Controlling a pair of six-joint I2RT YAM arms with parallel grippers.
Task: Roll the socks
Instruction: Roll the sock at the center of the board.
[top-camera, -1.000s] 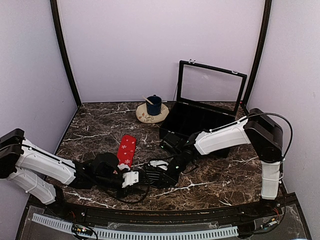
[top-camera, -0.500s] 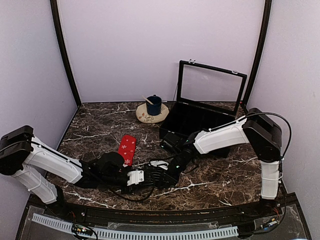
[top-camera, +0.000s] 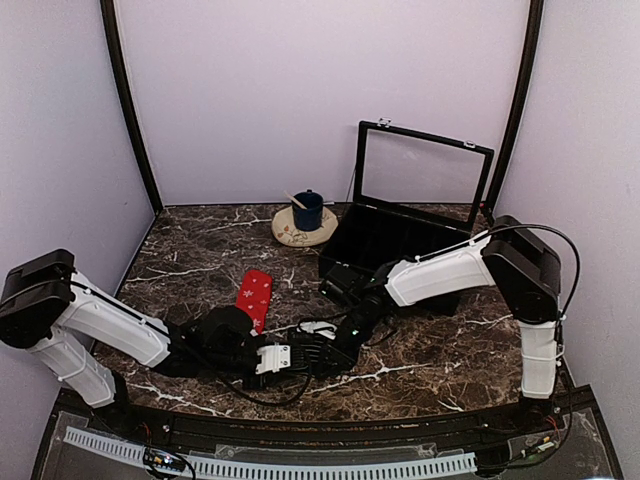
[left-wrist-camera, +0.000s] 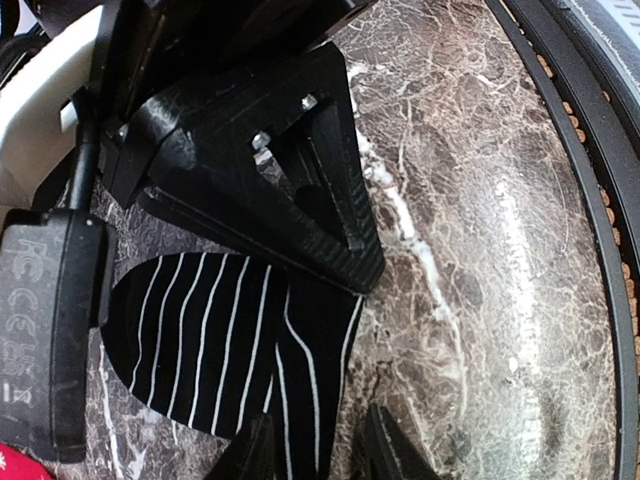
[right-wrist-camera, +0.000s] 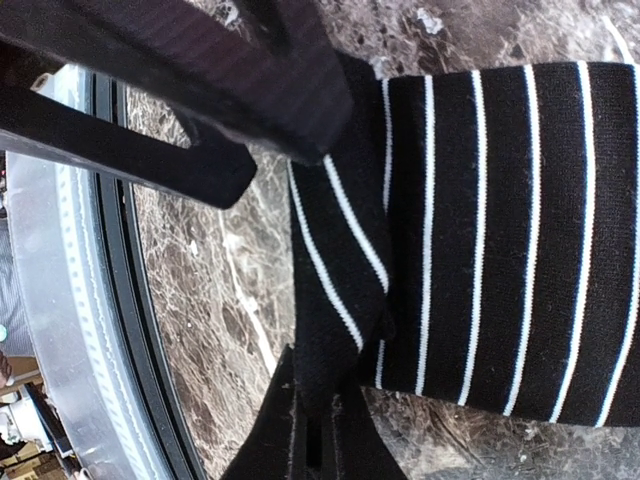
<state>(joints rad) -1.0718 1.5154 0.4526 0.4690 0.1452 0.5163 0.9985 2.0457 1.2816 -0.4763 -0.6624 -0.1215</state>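
Dark marble counter (top-camera: 430, 350) fills the top view between lilac walls. At its back stand a blue mug (top-camera: 308, 210) on a pale saucer (top-camera: 290, 236) and a black case (top-camera: 385, 245) with its lid raised. The red sock (top-camera: 254, 297) lies flat left of centre. Just in front of it and to the right, both arms reach low and meet, left fingers (top-camera: 290, 358) and right fingers (top-camera: 322, 350) tip to tip near the front edge.

From the left wrist, the black sock (left-wrist-camera: 190, 345) lies on the marble, its rounded end spread flat and one side folded over into a narrow band. The left fingers stand apart, with the band running between them. A red corner shows at the lower left.

From the right wrist, the right fingers are pressed together on that folded band, pinching it. The rest of the striped fabric lies flat on the counter.
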